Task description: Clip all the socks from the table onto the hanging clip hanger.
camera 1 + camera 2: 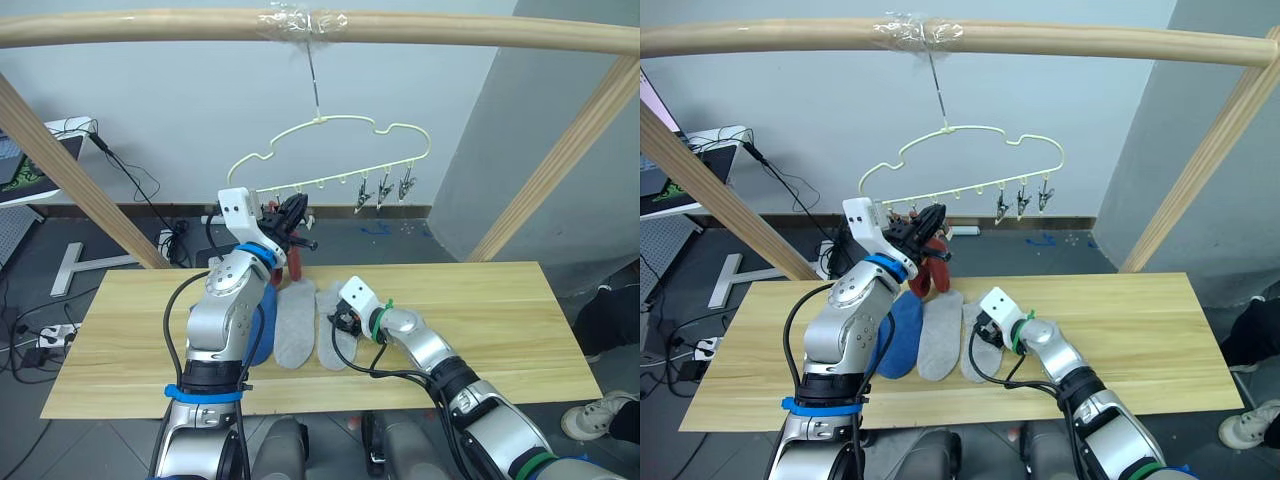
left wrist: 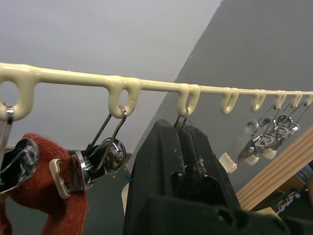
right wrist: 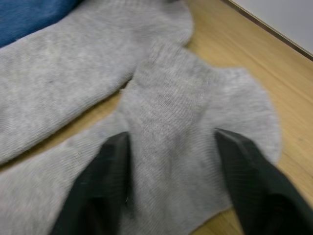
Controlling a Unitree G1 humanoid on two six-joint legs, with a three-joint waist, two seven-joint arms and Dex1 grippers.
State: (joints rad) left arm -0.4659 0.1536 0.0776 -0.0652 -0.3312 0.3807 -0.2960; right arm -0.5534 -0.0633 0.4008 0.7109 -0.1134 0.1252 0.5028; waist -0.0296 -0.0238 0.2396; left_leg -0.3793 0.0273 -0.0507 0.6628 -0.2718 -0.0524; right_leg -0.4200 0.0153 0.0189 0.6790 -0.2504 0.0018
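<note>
On table (image 1: 480,320), right gripper (image 3: 168,186) jaws apart, straddling grey sock (image 3: 195,147); shallow pinch risks slipping. Up at clip hanger (image 1: 330,150), left gripper (image 2: 183,147) jaws together.

Even indoor light, rt wrist blurry

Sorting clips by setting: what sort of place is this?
Likely a robot lab or test room, not a home laundry: a clip hanger taped to a bare wooden pole, a plain table, and loose cables on the floor.
</note>
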